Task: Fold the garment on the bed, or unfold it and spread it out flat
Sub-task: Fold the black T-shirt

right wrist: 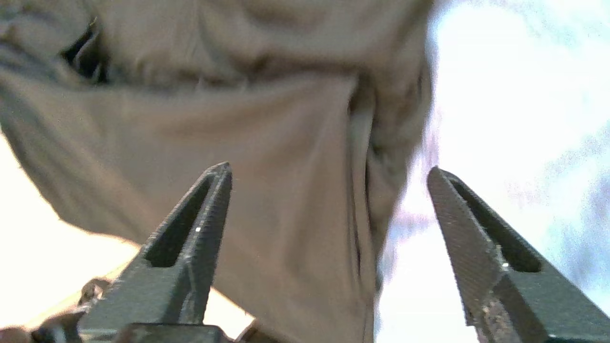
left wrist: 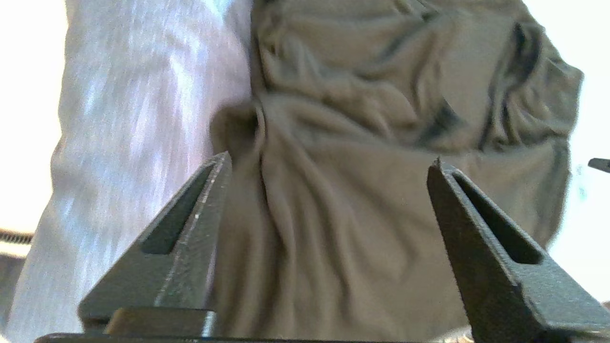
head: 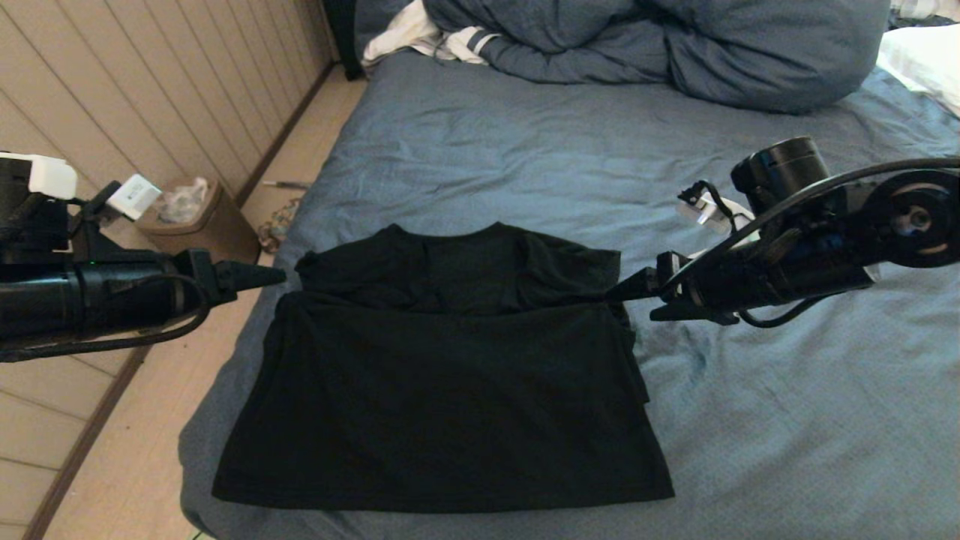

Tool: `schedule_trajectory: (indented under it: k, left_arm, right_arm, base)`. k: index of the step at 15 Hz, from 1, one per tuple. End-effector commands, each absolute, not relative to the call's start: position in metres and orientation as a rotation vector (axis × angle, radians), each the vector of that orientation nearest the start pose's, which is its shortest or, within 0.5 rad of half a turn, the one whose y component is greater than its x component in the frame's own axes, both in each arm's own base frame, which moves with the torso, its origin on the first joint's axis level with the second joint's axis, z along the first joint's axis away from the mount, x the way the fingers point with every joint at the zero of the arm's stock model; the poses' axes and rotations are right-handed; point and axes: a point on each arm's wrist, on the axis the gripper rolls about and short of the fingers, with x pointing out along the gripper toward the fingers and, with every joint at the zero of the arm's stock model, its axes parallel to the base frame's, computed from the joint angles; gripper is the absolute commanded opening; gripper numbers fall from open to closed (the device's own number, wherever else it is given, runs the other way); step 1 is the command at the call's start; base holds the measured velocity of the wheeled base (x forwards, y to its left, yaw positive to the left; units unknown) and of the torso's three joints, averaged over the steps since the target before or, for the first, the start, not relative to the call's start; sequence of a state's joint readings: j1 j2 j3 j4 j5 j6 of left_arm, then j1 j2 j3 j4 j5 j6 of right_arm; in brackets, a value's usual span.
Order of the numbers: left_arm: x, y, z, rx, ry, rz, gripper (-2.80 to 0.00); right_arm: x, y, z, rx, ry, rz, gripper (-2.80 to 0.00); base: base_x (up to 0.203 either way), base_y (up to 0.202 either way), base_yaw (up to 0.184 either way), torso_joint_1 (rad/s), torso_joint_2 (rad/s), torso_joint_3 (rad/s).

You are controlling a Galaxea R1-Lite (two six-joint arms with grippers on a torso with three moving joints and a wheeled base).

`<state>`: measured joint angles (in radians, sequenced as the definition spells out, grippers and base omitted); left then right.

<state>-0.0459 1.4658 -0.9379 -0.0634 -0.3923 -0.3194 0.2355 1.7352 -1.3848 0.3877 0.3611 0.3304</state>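
Note:
The garment [head: 442,390], a plain black T-shirt, lies on the bed [head: 480,150] near its front left corner. Its lower part is folded up over the chest, with the collar and sleeves showing beyond the fold edge. My left gripper [head: 277,276] hovers at the left end of that edge, over the bed's side. My right gripper [head: 615,292] is at the right end, its tip at the cloth. In the left wrist view the left gripper [left wrist: 331,162] is open, with wrinkled garment [left wrist: 357,214] beyond it. The right gripper [right wrist: 329,166] is also open, over the garment's [right wrist: 267,143] side edge.
A bulky blue duvet [head: 675,45] and white striped clothing [head: 420,34] lie at the bed's far end, and a white pillow [head: 922,52] at the far right. A brown bin [head: 199,217] stands on the floor by the panelled wall on the left.

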Motion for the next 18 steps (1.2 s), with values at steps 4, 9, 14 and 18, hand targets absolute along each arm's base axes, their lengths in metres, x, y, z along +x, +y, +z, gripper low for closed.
schedule_trajectory:
  k: [4,9,14,18]
  left_arm:
    - [0.179,-0.013,0.226,-0.368,0.517,-0.34,-2.8]
    - [0.142,-0.012,0.173,-0.364,0.669,-0.33,-2.8]
    - [0.142,-0.014,0.139,-0.413,0.824,-0.386,-2.8]
    - [0.142,-0.013,0.129,-0.41,0.841,-0.37,0.0]
  right_arm:
    - [0.24,0.058,0.241,0.365,0.852,0.411,-2.8]
    - [0.216,0.056,0.196,0.357,1.013,0.387,-2.8]
    - [0.206,0.06,0.173,0.346,1.107,0.391,0.0]
    - [0.207,0.065,0.176,0.332,1.095,0.415,0.0]
  base:
    - [0.0,0.0,0.0,0.0,0.0,0.0]
    - [0.0,0.0,0.0,0.0,0.0,0.0]
    - [0.0,0.0,0.0,0.0,0.0,0.0]
    - [0.0,0.0,0.0,0.0,0.0,0.0]
